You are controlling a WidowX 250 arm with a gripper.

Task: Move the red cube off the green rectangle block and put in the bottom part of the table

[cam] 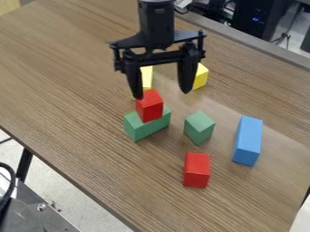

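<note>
The red cube [149,106] rests on top of the green rectangular block [147,128], near the middle of the wooden table. Above and slightly behind it hangs my black gripper [162,96], its two fingers spread wide apart with nothing held between them. In the view, the left fingertip overlaps the red cube's upper left edge; whether they touch I cannot tell. The table [79,131] has its lower part toward the bottom of the view.
A green block [199,128] stands right of the stack, with a blue block [248,141] farther right. Another red block [196,170] lies lower down. Yellow pieces [201,76] are partly hidden behind the gripper. The table's edge runs diagonally at lower left.
</note>
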